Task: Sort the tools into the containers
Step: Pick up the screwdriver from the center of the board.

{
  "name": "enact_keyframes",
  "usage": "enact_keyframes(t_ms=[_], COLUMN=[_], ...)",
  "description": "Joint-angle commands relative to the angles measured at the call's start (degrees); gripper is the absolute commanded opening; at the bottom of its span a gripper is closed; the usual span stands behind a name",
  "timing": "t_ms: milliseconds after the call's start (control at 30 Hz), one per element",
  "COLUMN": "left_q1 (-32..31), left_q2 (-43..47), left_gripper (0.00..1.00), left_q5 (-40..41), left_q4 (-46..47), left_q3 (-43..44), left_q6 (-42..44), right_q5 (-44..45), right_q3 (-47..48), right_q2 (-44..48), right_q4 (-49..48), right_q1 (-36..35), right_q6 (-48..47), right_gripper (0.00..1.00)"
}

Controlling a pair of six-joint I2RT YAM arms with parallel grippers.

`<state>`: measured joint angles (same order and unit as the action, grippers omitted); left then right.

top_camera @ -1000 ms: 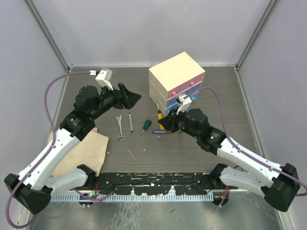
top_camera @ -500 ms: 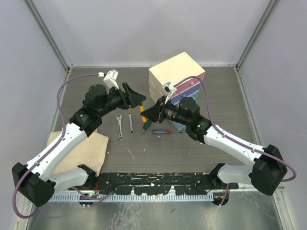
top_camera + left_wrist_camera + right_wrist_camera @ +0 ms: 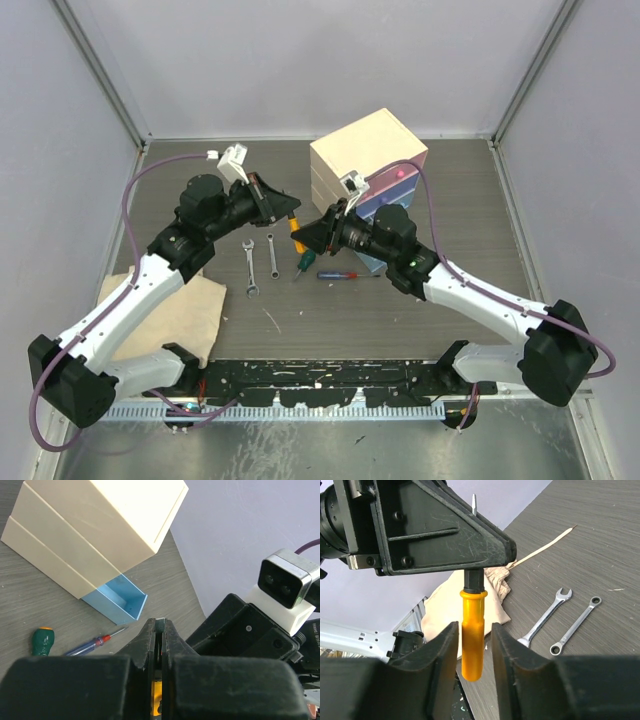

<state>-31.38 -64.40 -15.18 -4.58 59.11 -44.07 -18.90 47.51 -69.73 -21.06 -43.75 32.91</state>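
Orange screwdriver (image 3: 472, 645) in L gripper (image 3: 159, 629), inside R gripper (image 3: 473, 625) (jaws apart)

Top cam: high behind the arm bases (image 3: 180, 362), looking down on the whole dark wood-grain table (image 3: 400, 310). Wrist cams close in, facing each other; both catch the orange plastic-handled screwdriver (image 3: 472, 635). Left wrist also sees the cream box-shaped chest (image 3: 100, 525).

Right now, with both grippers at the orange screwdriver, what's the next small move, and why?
Probably: the right gripper closes on the handle. The left gripper is shut on the black end of the orange screwdriver, while the right fingers only flank its handle with slim gaps either side, so the left seems to carry it alone.
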Motion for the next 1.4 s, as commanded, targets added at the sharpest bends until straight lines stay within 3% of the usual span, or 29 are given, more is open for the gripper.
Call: enact_keyframes(t_ms=[0,167,500,600,767,867,967,1100,1367], left_q1=[0.2,0.2,0.2,0.2,0.2,0.2,0.2,0.8,6.4], left_q2=[0.8,0.4,0.3,0.2,0.0,0.1,0.3,-0.3,-3.4], left_gripper=[0.0,0.0,0.0,0.0,0.0,0.13,0.43,0.65,0.72], left_q5=[0.3,0.5,2.0,2.0,0.9,0.2,1.2,2.7,2.6], left_q4=[2.8,2.8,1.9,1.9,2.2,1.7,-0.6,-5.0,-11.0], left_q3=[1.9,2.2,2.2,2.2,2.2,3.0,4.5,7.7,12.6], left_q6=[-1.2,-1.5,-1.3,-1.3,-1.0,1.2,4.7,9.7,16.0], right_q5=[1.8,-0.5,-1.9,-1.6,1.3,5.1,9.6,14.3,19.5], right_q3=[-2.3,-4.0,-6.4,-7.1,-7.3,-5.8,-4.1,-1.7,7.8], right_q2=[1.6,-0.1,0.7,1.0,1.6,3.0,5.2,8.5,8.6], right_q4=[-8.4,-12.0,-13.0,-13.1,-12.0,-5.6,2.6,15.7,48.7], right_q1=[0.0,-0.2,-0.7,-0.8,-0.8,-0.7,-0.8,-0.8,2.9], right_q6=[0.9,2.9,3.9,4.2,4.9,3.7,1.1,-2.9,-14.1], right_gripper=[0.41,0.45,0.44,0.38,0.14,0.06,0.01,0.01,0.01])
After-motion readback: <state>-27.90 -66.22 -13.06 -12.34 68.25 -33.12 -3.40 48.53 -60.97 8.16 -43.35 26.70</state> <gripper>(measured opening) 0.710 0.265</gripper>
